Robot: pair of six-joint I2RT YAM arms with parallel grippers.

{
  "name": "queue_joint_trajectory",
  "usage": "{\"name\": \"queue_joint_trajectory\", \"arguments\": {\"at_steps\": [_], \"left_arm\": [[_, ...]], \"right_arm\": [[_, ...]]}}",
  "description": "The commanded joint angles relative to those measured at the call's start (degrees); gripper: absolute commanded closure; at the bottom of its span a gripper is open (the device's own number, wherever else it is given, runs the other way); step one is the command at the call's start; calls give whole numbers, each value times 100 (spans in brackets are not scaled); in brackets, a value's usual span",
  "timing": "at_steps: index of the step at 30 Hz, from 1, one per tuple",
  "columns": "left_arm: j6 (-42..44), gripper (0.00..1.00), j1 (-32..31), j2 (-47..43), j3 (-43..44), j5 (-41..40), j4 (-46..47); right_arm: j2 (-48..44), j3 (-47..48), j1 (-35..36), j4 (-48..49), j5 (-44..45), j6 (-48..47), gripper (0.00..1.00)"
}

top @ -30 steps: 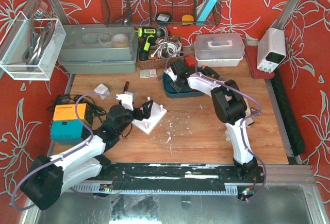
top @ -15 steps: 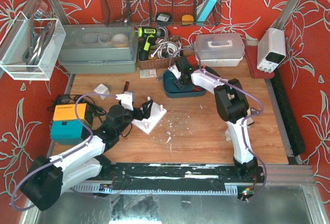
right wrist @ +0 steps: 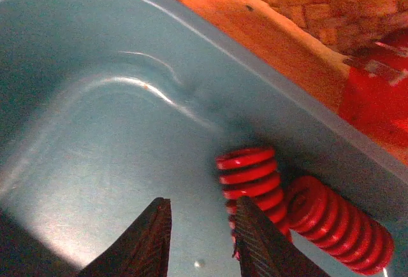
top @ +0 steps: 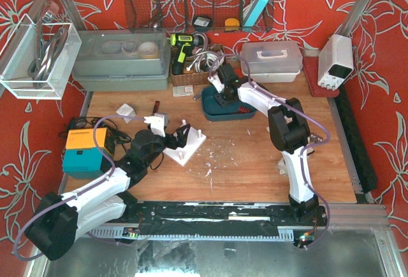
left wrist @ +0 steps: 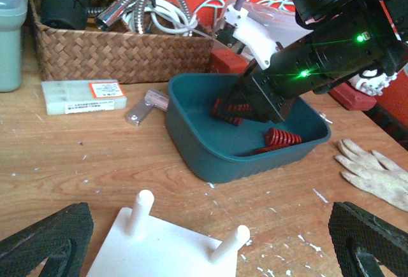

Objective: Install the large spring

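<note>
My right gripper point(right wrist: 203, 204) is down inside the teal tray point(right wrist: 95, 99), open, with nothing between its fingers. A thick red spring point(right wrist: 252, 178) lies just outside its right finger, touching or nearly touching it. A second red spring point(right wrist: 338, 226) lies beside the first. In the left wrist view the right gripper point(left wrist: 245, 102) reaches into the tray point(left wrist: 217, 149), where red springs point(left wrist: 282, 138) show. My left gripper point(left wrist: 207, 239) is wide open and empty over the white peg plate point(left wrist: 159, 251), whose two near pegs point(left wrist: 141, 210) are bare. From above, the plate point(top: 188, 146) sits mid-table.
A wicker basket point(left wrist: 121, 48) of cables and a small labelled box point(left wrist: 83, 95) stand behind the tray. A white glove point(left wrist: 376, 172) lies to the tray's right. An orange and teal box point(top: 86, 149) sits at the left of the table.
My right gripper has risen a little inside the teal tray. The left arm and the peg plate have not moved.
</note>
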Motion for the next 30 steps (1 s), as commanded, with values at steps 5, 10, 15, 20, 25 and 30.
{"name": "queue_joint_trajectory", "arguments": {"at_steps": [5,10,15,20,25,30], "left_arm": [[41,0,-17,-40,-89,230,309],[44,0,-21,-33,-86,205,294],[45,0,-23,-33,-80,196,283],[47,0,-23,-35,-89,160,282],[45,0,-23,-37,-80,160,282],[42,0,-23,-19,-80,142,279]], "right_arm": [[11,96,-144,-246,508,144,63],[171,123,-173,-220,547,166,57],[456,374,-213,-379,515,197,56],[612,387,-222,-415,444,213,57],[688,343,-230,-514,466,203,56],[534,277,-230,-446,420,136,71]]}}
